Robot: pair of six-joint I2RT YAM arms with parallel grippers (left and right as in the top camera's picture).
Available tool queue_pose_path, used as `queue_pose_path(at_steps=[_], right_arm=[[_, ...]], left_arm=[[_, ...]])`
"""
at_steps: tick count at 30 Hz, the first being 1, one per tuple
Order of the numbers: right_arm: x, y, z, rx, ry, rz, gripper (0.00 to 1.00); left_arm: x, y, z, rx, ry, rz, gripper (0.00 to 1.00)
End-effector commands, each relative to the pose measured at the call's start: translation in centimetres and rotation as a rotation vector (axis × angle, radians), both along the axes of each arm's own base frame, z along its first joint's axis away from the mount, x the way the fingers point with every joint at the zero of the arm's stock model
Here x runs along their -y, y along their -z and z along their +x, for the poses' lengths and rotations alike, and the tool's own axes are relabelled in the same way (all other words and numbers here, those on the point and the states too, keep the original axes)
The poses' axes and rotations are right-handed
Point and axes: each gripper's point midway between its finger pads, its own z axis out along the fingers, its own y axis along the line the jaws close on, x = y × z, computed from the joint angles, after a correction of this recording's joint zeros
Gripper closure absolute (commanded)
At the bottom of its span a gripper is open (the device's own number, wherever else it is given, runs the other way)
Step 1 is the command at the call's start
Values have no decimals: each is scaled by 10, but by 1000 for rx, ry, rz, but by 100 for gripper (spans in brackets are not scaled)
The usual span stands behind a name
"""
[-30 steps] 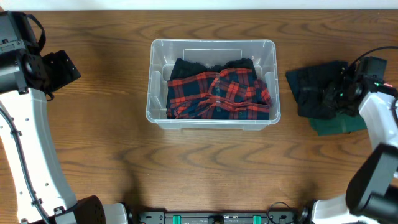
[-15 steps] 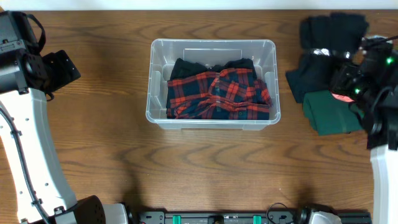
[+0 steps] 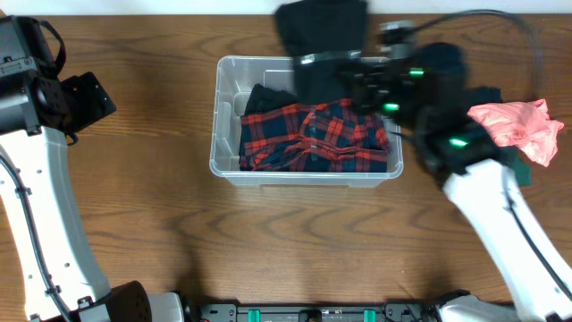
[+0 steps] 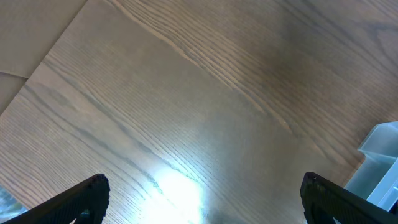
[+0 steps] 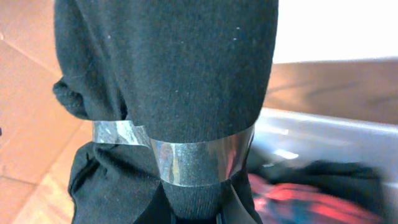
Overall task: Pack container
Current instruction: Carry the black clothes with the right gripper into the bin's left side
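Observation:
The clear plastic container (image 3: pixel 224 116) stands at the table's middle with a red and navy plaid cloth (image 3: pixel 313 136) inside. My right gripper (image 3: pixel 357 82) is shut on a black garment (image 3: pixel 322 34) wrapped by a silver band, held above the container's back rim. In the right wrist view the black garment (image 5: pixel 174 74) fills the left and middle of the frame, and the fingertips show at the bottom; the container wall (image 5: pixel 311 138) and the plaid cloth (image 5: pixel 298 194) show to the right of it. My left gripper (image 3: pixel 89 97) is open and empty at the far left, over bare wood (image 4: pixel 199 205).
A pink cloth (image 3: pixel 511 125) lies at the right on a dark green cloth (image 3: pixel 522 172), with some black fabric (image 3: pixel 483 95) beside it. A corner of the container (image 4: pixel 382 163) shows in the left wrist view. The table's back edge runs along the top.
My right arm has lifted the black garment off the right-hand pile and carried it left to above the container. The pink cloth now shows at the right. The left arm has not moved.

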Motion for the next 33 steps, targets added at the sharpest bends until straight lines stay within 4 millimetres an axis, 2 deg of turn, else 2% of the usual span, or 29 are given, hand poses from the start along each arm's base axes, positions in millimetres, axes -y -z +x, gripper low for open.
queue_pose_path(at_steps=[1,7,13,19,22,23,26,28,30,33], right_arm=[[-29,14,11,-111,66,112,98],[-73,48,22,-206,149,205,98],[-101,89,22,-314,230,247,99],[-110,121,22,-369,259,222,98],[-110,130,22,-387,267,218,98],[-111,133,23,-389,267,214,91],[-113,132,23,-372,243,205,35],[-117,128,22,-345,205,190,8],[-122,124,21,-330,162,193,1],[-127,114,20,-308,84,190,1]], left_arm=[[-1,-2,-2,9,-20,0,2],[-1,-2,-2,10,-19,-1,2],[-1,-2,-2,10,-19,-1,2],[-1,-2,-2,9,-20,0,2],[-1,-2,-2,10,-19,-1,2],[-1,-2,-2,9,-20,0,2],[-1,-2,-2,9,-20,0,2],[-1,-2,-2,10,-19,-1,2],[-1,-2,-2,10,-19,-1,2],[-1,-2,-2,10,-19,-1,2]])
